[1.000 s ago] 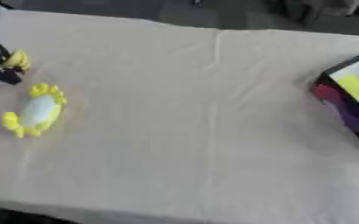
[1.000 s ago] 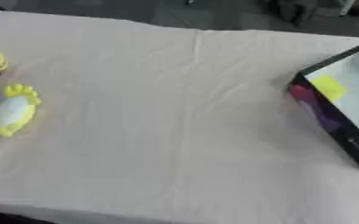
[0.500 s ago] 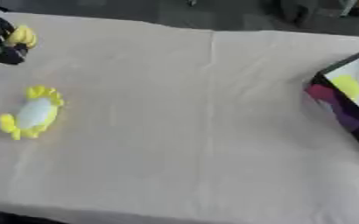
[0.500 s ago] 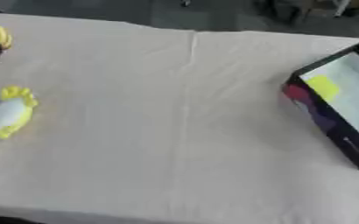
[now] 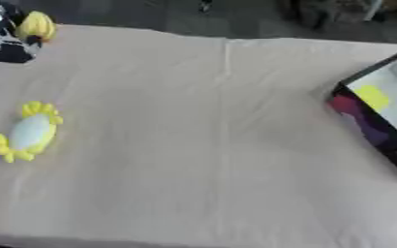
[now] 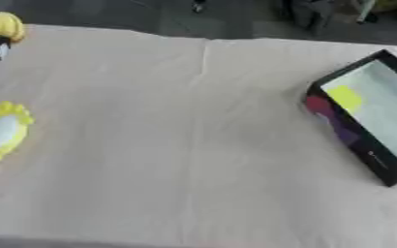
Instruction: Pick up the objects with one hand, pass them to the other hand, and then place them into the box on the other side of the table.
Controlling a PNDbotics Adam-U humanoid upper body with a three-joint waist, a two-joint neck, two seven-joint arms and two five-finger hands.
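At right, black box [image 6: 367,155] (yellow piece [image 6: 345,98] inside)

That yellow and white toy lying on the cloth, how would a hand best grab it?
Probably from straight above, fingers closing across the narrow sides of the yellow and white toy. It lies flat on the table, its long axis pointing away from the robot, nothing crowding it.

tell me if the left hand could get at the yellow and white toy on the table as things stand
Probably yes. The yellow and white toy lies alone on bare cloth at the table's left side, with nothing around it. But the left hand, up in the far left corner, already holds a yellow object.
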